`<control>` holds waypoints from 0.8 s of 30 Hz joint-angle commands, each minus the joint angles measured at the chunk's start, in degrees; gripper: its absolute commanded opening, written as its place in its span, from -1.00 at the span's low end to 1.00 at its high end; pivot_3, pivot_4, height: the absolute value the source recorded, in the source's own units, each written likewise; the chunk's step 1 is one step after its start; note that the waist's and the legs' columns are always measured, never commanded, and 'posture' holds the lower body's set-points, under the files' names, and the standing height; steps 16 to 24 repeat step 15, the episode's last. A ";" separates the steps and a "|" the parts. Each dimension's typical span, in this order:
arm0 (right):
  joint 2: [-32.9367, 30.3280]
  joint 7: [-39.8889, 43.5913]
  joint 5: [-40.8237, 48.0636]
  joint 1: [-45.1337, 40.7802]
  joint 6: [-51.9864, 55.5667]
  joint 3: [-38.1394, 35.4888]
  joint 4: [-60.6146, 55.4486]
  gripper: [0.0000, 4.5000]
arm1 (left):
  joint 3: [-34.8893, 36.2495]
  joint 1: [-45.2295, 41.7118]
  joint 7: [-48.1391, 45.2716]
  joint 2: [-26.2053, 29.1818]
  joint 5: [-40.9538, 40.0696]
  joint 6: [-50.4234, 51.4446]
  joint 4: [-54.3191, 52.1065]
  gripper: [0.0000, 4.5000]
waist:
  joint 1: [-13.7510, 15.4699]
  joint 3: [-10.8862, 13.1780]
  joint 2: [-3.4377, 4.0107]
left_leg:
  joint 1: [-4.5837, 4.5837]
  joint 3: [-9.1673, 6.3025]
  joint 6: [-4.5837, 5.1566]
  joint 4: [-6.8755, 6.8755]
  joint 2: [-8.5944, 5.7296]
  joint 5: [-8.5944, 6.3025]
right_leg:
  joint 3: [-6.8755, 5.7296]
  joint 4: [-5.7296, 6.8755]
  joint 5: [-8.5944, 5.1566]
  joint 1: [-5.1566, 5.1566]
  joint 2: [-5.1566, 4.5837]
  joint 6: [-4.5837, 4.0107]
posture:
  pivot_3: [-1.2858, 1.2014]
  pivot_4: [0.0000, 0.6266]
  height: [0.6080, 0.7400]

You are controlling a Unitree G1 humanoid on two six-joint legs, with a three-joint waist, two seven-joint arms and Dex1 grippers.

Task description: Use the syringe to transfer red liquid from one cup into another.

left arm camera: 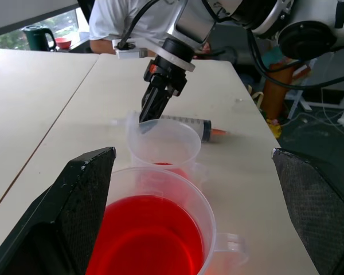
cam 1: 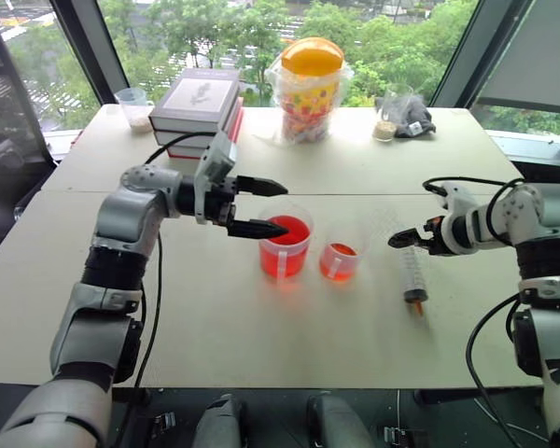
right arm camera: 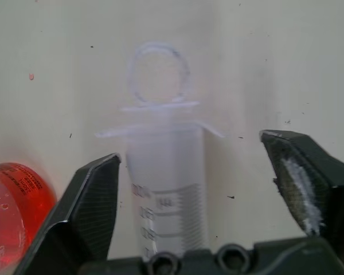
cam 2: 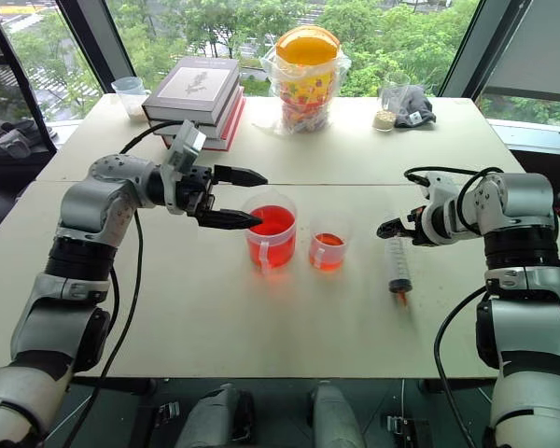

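Note:
The syringe (cam 1: pixel 413 273) lies flat on the table, its orange tip toward the front edge, and its barrel looks empty. My right gripper (cam 1: pixel 399 240) is open just over the plunger end, and in the right wrist view the syringe (right arm camera: pixel 166 189) lies loose between its spread fingers. The larger cup (cam 1: pixel 286 250) holds plenty of red liquid (cam 1: pixel 288 231). Right beside it, the smaller cup (cam 1: pixel 341 262) holds a shallow layer. My left gripper (cam 1: pixel 274 207) is open at the larger cup's left rim, one finger on each side, holding nothing.
A stack of books (cam 1: pixel 198 101), a candy jar with a yellow lid (cam 1: pixel 308 86), a small clear cup (cam 1: pixel 133 106) and a cup beside a dark cloth (cam 1: pixel 406 117) line the table's far side. A person (left arm camera: pixel 120 20) stands beyond the table's right end.

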 commanded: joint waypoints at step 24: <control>-25.35 24.85 23.39 23.81 6.58 -35.57 -58.48 0.95 | -1.87 -0.56 -3.56 4.52 -0.98 -1.95 -0.60 1.00 | 0.26 0.01 0.02 | 0.05 -0.14 0.01 -0.01 0.02 -0.01 | -0.03 -0.04 -0.02 0.06 0.00 -0.01 | 0.03 -0.52 1.00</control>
